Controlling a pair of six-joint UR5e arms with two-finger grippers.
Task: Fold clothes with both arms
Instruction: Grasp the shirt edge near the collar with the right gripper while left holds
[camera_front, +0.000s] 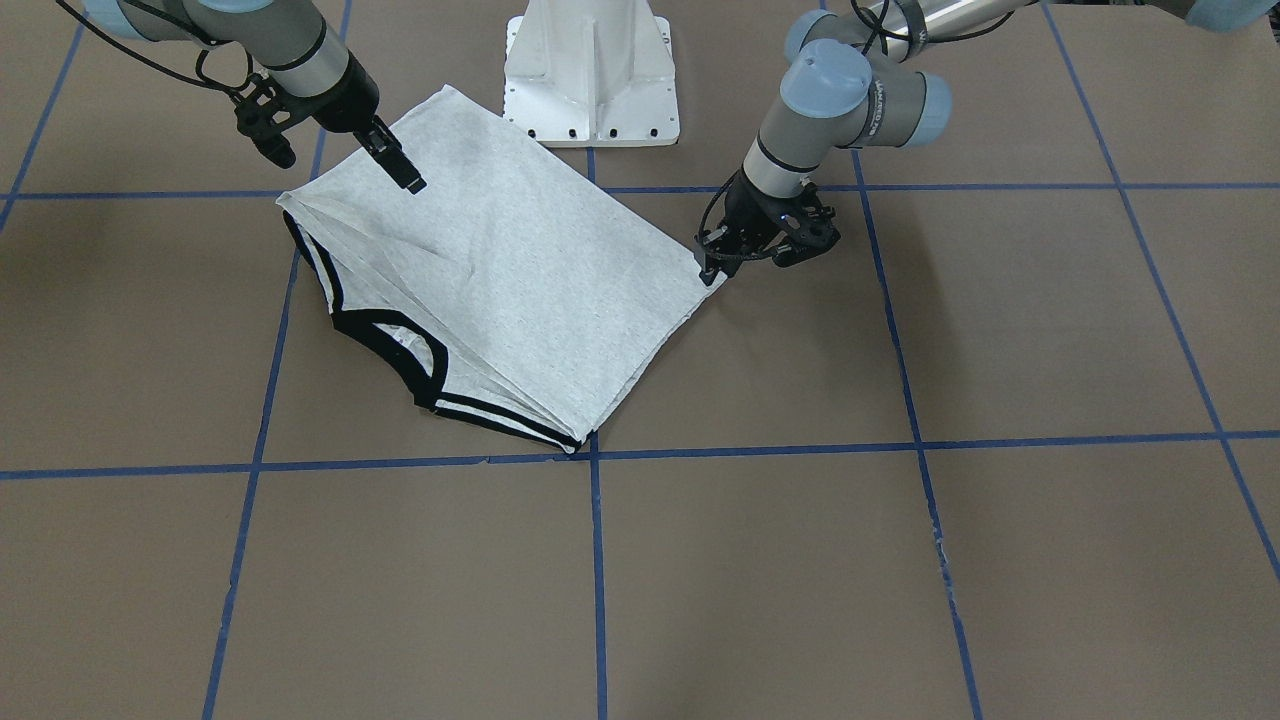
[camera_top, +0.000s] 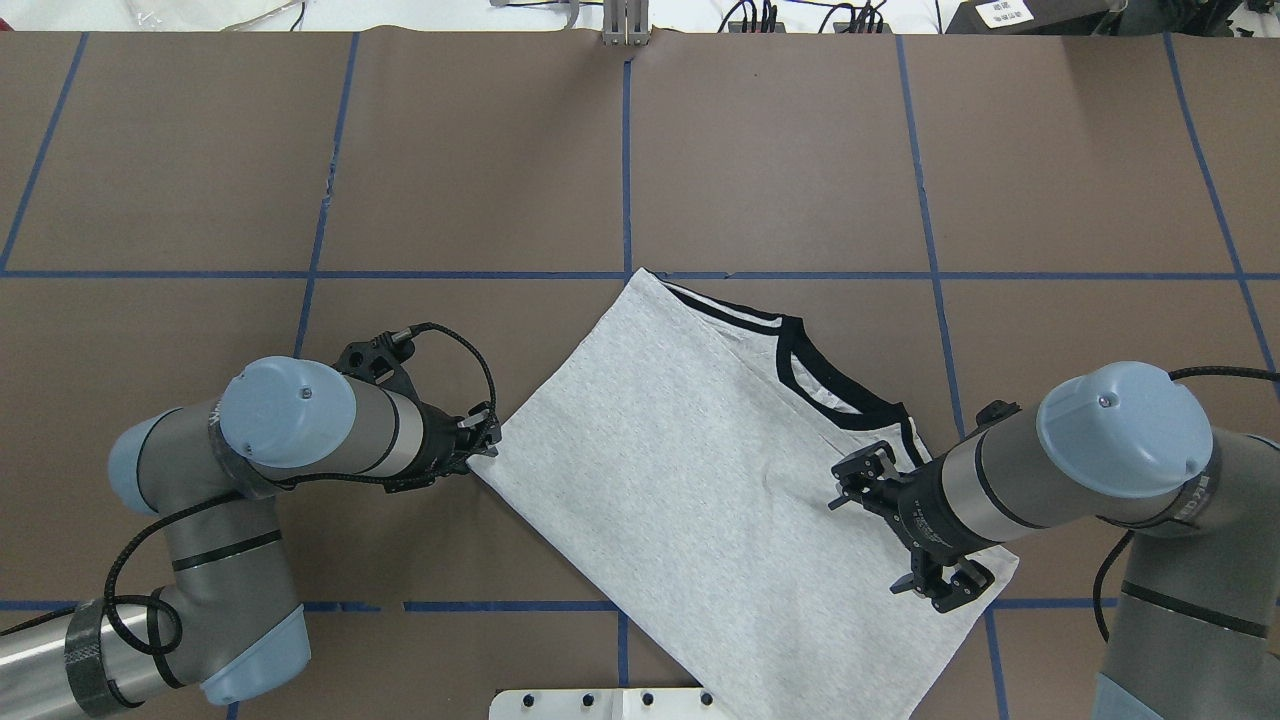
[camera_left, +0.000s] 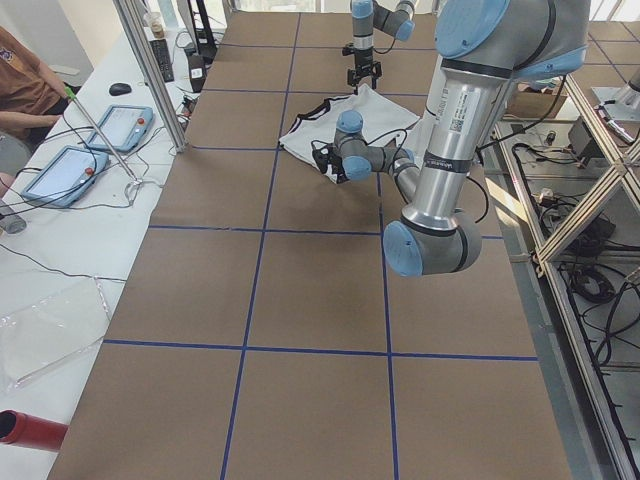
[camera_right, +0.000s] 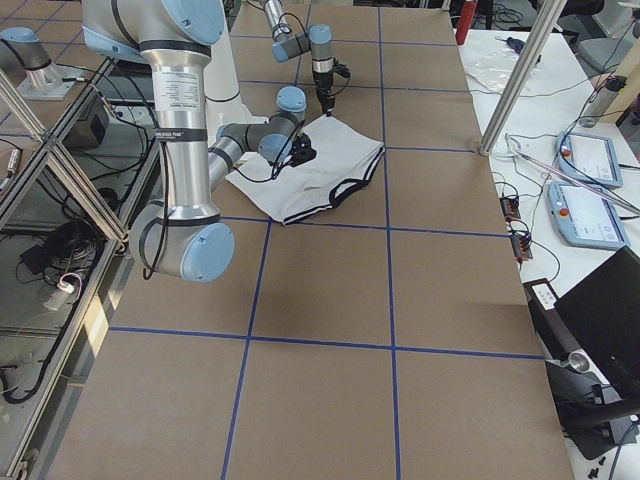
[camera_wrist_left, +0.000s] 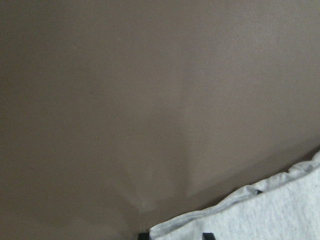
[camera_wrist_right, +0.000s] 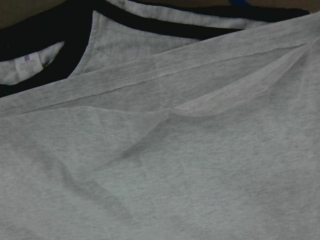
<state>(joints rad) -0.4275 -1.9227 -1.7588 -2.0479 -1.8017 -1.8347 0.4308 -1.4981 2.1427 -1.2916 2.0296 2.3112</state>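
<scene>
1. Left tool (camera_top: 485, 443) sits low at one corner of the T-shirt (camera_top: 700, 470), out to my left of the white pedestal base (camera_front: 590, 70). My left wrist view catches two dark fingertips (camera_wrist_left: 206, 236) at its bottom edge with the shirt's hem between them. I cannot tell whether they pinch the cloth or only flank it.
2. My right tool (camera_top: 890, 535) hangs over the shirt's opposite end, out to my right of the base. The cloth under it lies slack with soft creases. This tool is spread open.
3. The T-shirt is folded into a rough rectangle and lies flat on the brown worktop (camera_top: 300, 150), directly in front of the base. One hem corner is just beside the base. Its edges run skewed to the blue tape lines (camera_top: 625, 180).
4. The black collar (camera_front: 365, 322) is on the shirt's edge farthest from the base.
5. My right wrist view shows that collar close up, with a small label (camera_wrist_right: 27, 65) inside it and a stitched hem crossing the grey cloth.
</scene>
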